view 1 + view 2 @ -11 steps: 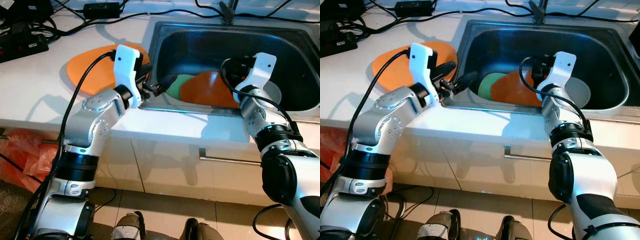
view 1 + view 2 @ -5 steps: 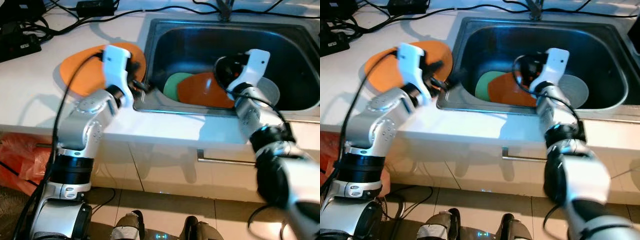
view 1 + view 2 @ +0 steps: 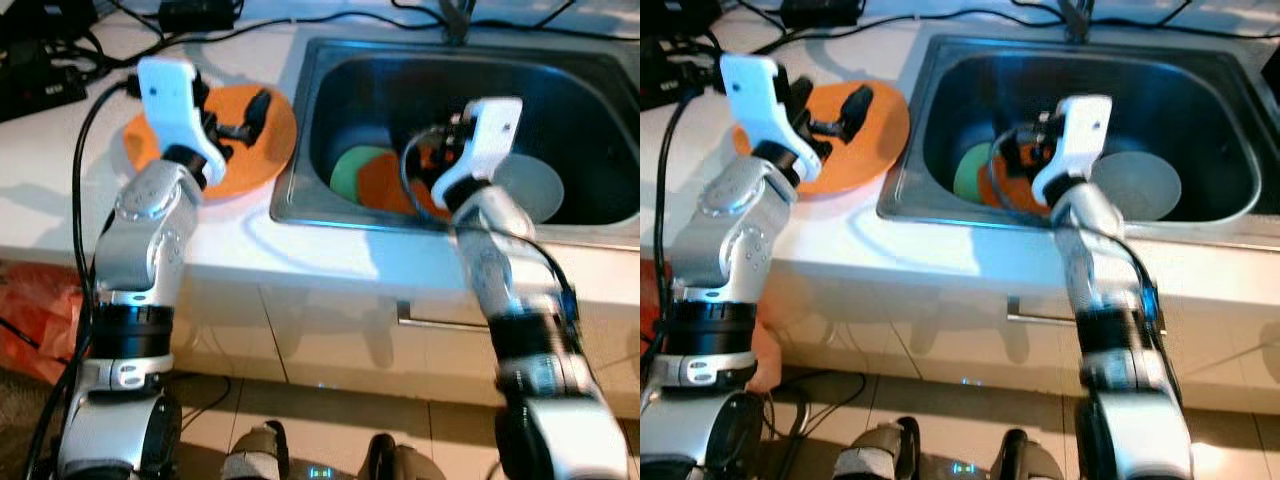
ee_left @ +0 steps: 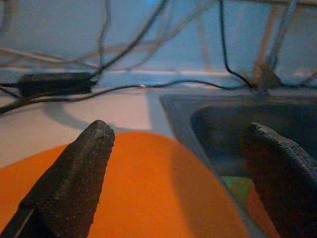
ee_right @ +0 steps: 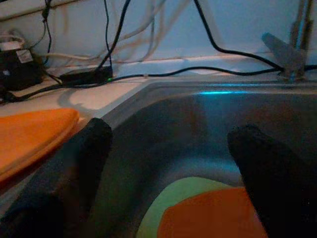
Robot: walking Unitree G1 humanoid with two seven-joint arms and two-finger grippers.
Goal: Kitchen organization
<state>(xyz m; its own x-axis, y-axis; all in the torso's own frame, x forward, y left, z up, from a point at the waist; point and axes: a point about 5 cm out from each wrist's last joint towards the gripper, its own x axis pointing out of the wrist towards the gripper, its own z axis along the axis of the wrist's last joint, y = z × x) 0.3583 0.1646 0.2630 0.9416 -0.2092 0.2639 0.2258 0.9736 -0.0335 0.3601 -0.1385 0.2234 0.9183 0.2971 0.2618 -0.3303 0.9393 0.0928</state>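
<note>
An orange plate lies on the white counter, left of the steel sink. My left gripper hovers just over that plate, open, with nothing between its fingers. Inside the sink lie a green plate, a second orange plate overlapping it, and a grey bowl to the right. My right gripper is held level over the sink, above the orange plate there. It is open and empty, and the green plate and orange plate sit below its fingers.
A faucet stands behind the sink. Black cables and a power adapter run along the back of the counter, with a power strip at far left. Below are cabinet doors with a handle and a red bag.
My left gripper has swung from the sink's left edge back over the counter's orange plate. My right gripper has shifted left over the sink. The head camera has barely moved.
</note>
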